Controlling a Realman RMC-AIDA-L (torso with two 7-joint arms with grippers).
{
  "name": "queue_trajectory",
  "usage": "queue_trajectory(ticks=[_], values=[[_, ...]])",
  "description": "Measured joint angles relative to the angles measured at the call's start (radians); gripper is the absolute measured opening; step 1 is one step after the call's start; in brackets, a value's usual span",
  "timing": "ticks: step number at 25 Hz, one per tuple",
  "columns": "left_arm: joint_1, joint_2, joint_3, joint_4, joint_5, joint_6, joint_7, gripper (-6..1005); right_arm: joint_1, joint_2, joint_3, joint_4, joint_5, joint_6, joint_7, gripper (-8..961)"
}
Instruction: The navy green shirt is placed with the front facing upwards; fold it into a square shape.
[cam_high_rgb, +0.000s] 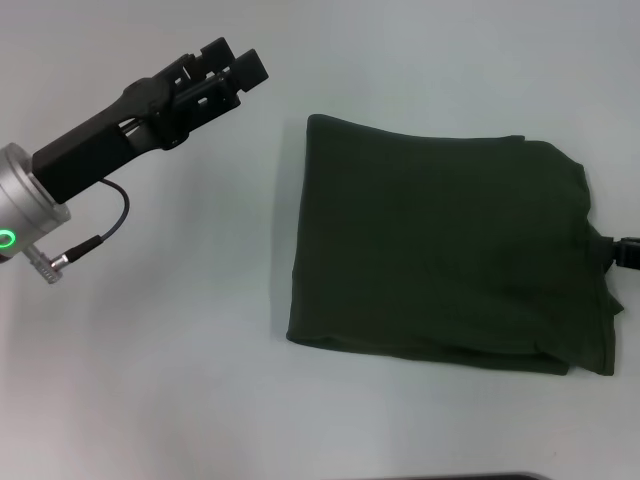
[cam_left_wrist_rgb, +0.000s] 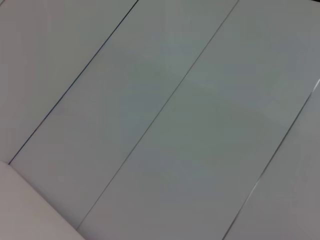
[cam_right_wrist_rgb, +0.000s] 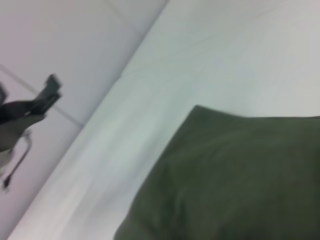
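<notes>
The navy green shirt (cam_high_rgb: 445, 255) lies folded into a rough rectangle on the white table, plain dark fabric up, with no lettering showing. Its layered edges are uneven along the right side. My left gripper (cam_high_rgb: 238, 60) hangs in the air to the shirt's upper left, well clear of the cloth and holding nothing. Only a black tip of my right gripper (cam_high_rgb: 626, 251) shows at the frame's right edge, at the shirt's right border. The right wrist view shows a corner of the shirt (cam_right_wrist_rgb: 235, 175) close up, with the left gripper (cam_right_wrist_rgb: 47, 92) far off.
The white table (cam_high_rgb: 150, 350) spreads bare to the left of and in front of the shirt. A dark strip (cam_high_rgb: 460, 477) marks the table's near edge. The left wrist view holds only pale panels with thin seams (cam_left_wrist_rgb: 165, 110).
</notes>
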Motion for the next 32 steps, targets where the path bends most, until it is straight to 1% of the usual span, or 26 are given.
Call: queue_trajectory(ticks=[5, 11, 14, 17, 19, 24, 26, 29, 32], values=[[-0.001, 0.000, 0.004, 0.000, -0.005, 0.002, 0.000, 920, -0.003, -0.001, 0.037, 0.000, 0.001, 0.034, 0.022, 70], [-0.003, 0.001, 0.007, 0.000, -0.006, 0.001, 0.000, 920, 0.008, -0.007, 0.175, 0.003, 0.021, 0.035, 0.047, 75], [-0.002, 0.002, 0.007, 0.000, -0.006, 0.001, 0.000, 920, 0.010, -0.008, 0.211, 0.008, 0.074, 0.036, 0.063, 85], [0.000, 0.003, 0.007, 0.001, -0.006, 0.005, 0.000, 919, 0.010, -0.012, 0.213, 0.004, 0.116, 0.037, 0.096, 182], [0.001, 0.004, 0.007, 0.002, -0.006, 0.006, 0.000, 919, 0.011, -0.022, 0.210, 0.001, 0.128, 0.037, 0.125, 247], [0.001, 0.005, 0.006, 0.006, -0.005, 0.009, 0.000, 919, 0.016, -0.065, 0.201, 0.000, 0.127, 0.037, 0.207, 403], [0.001, 0.006, 0.005, 0.008, -0.005, 0.009, 0.000, 919, 0.017, -0.077, 0.192, 0.000, 0.127, 0.037, 0.235, 466], [0.001, 0.006, 0.004, 0.009, -0.005, 0.009, 0.001, 920, 0.019, -0.086, 0.153, 0.000, 0.124, 0.047, 0.282, 568], [0.000, 0.007, 0.003, 0.010, -0.005, 0.009, 0.003, 920, 0.016, -0.091, 0.091, -0.001, 0.114, 0.090, 0.343, 689]])
